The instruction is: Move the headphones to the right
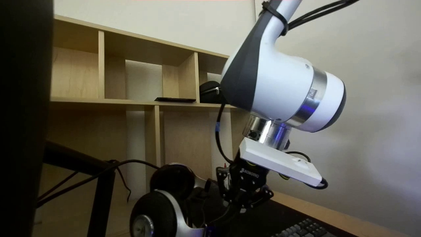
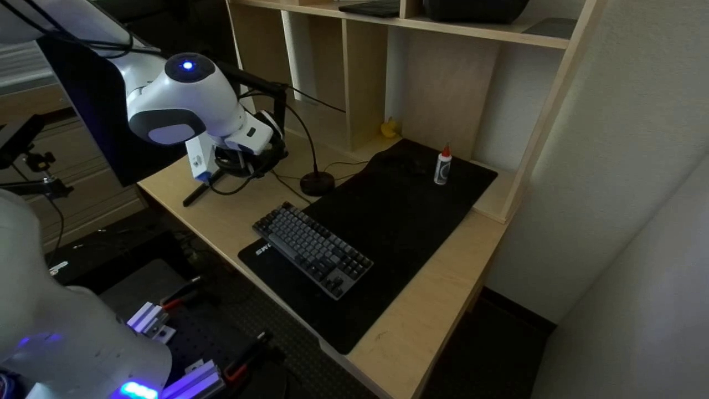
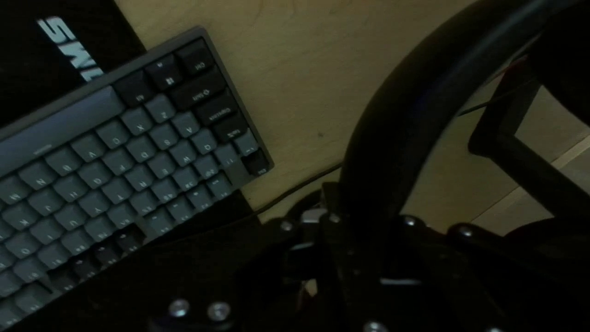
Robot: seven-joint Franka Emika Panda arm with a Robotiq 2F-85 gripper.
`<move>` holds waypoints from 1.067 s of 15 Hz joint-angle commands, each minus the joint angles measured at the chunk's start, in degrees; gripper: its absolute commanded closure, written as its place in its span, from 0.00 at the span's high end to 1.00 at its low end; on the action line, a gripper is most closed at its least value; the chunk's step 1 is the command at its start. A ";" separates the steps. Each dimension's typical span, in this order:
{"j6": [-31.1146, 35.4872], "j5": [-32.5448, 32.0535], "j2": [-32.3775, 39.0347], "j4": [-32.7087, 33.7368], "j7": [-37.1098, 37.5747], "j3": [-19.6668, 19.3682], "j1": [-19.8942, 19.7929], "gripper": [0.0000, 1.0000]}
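Note:
The headphones [image 1: 154,210], with black ear cups and silver yokes, show at the lower middle in an exterior view. Their dark curved headband [image 3: 396,129] runs from the upper right down into my jaws in the wrist view. My gripper [image 1: 235,208] is beside the ear cups, above the desk. In the wrist view my gripper [image 3: 371,221] has its fingers on both sides of the headband and looks shut on it. The picture is dark there, so the contact is hard to see. In an exterior view the arm mostly hides the headphones and jaws.
A keyboard [image 2: 313,249] lies on a black desk mat [image 2: 388,205]. A round black base with a thin stem [image 2: 317,183] stands behind it. A white bottle with a red tip [image 2: 442,169] stands at the back. Wooden shelves [image 1: 158,131] and a black monitor arm [image 1: 102,197] are near.

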 commanded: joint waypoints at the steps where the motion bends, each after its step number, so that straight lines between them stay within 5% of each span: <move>1: -9.75 3.10 -9.03 -6.27 0.10 -6.06 -1.98 0.04; 3: -11.73 2.13 -6.61 -4.40 -0.25 -8.13 -6.01 0.04; 8: -9.76 15.34 -6.58 -3.53 -5.16 -17.16 -5.58 0.04; 9: -9.25 9.87 -6.26 -4.77 -2.48 -15.36 -5.78 0.18; 12: -9.25 13.28 -6.21 -4.08 -3.92 -17.09 -5.76 0.18; 13: -9.25 13.36 -6.21 -4.08 -3.92 -17.08 -5.69 0.04; 16: -5.04 10.27 5.23 4.26 0.66 -19.39 -10.28 0.04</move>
